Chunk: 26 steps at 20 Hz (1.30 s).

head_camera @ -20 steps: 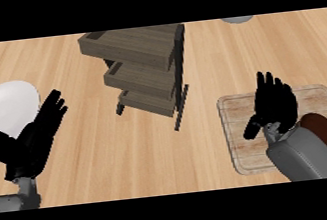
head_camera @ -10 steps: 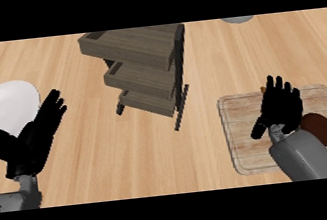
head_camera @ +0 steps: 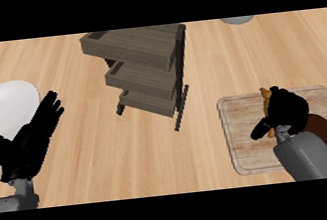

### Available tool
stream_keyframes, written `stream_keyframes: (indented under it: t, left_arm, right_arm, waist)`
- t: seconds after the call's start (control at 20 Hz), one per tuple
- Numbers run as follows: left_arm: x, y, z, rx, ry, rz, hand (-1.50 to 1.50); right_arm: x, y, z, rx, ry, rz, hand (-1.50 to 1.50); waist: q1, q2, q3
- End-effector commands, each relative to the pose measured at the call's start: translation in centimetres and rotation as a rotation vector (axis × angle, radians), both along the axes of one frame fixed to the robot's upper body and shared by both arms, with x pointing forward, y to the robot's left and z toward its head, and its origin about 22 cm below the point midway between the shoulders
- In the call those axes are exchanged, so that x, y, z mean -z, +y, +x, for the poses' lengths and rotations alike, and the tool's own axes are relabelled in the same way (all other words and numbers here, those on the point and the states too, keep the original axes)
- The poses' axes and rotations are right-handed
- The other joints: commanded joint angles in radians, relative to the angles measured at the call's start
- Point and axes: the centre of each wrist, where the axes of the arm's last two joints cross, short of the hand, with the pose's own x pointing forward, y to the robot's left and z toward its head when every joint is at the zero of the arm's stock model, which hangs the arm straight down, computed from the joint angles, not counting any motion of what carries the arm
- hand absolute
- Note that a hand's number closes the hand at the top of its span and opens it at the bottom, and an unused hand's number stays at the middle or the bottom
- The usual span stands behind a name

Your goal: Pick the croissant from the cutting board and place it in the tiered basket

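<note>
The light wooden cutting board (head_camera: pixel 241 124) lies at the right of the counter. On it my right hand (head_camera: pixel 287 110) curls its fingers down round the croissant (head_camera: pixel 266 95); only a thin orange-brown strip of it shows at the fingertips and below the thumb. The dark wooden tiered basket (head_camera: pixel 146 66) stands at the middle back, well to the left of the board, and I see nothing on its shelves. My left hand (head_camera: pixel 27 142) rests open at the lower left, fingers up.
A white plate (head_camera: pixel 1 106) lies at the left edge, partly behind my left hand. A dark brown round object (head_camera: pixel 322 129) sits on the board beside my right forearm. A grey object (head_camera: pixel 237 19) peeks in at the top.
My right hand has drawn a little toward me and its straight fingers have curled down over the croissant. The left hand has hardly moved.
</note>
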Motion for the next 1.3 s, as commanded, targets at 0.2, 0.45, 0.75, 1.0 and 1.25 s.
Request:
stream_keyframes:
  t: [0.2,0.45,0.75,1.0,1.25]
  left_arm:
    - [1.7,-0.3,1.0,-0.010,-0.003,-0.003,0.00]
    - [-0.6,-0.1,0.3,0.013,0.005,0.005,0.00]
    - [-1.0,-0.1,0.2,-0.026,-0.004,-0.005,0.00]
    - [0.4,1.1,-1.2,-0.055,0.023,-0.002,0.00]
    - [0.0,1.2,-1.0,-0.059,0.022,0.009,0.00]
  right_arm:
    - [2.1,-2.4,0.2,-0.058,0.155,-0.048,1.50]
    - [3.6,-0.9,-0.7,-0.120,0.149,-0.103,1.50]
    - [-2.3,-2.0,-2.1,-0.290,-0.003,-0.111,1.50]
    - [-11.6,-4.2,-3.5,-0.557,-0.130,0.007,1.50]
    - [-20.3,-5.3,-5.0,-0.585,-0.522,0.128,1.50]
  waist:
    - [0.000,0.009,0.005]
    - [0.003,0.007,0.005]
    - [-0.018,-0.001,0.004]
    - [-0.050,-0.013,0.003]
    - [-0.053,-0.012,0.005]
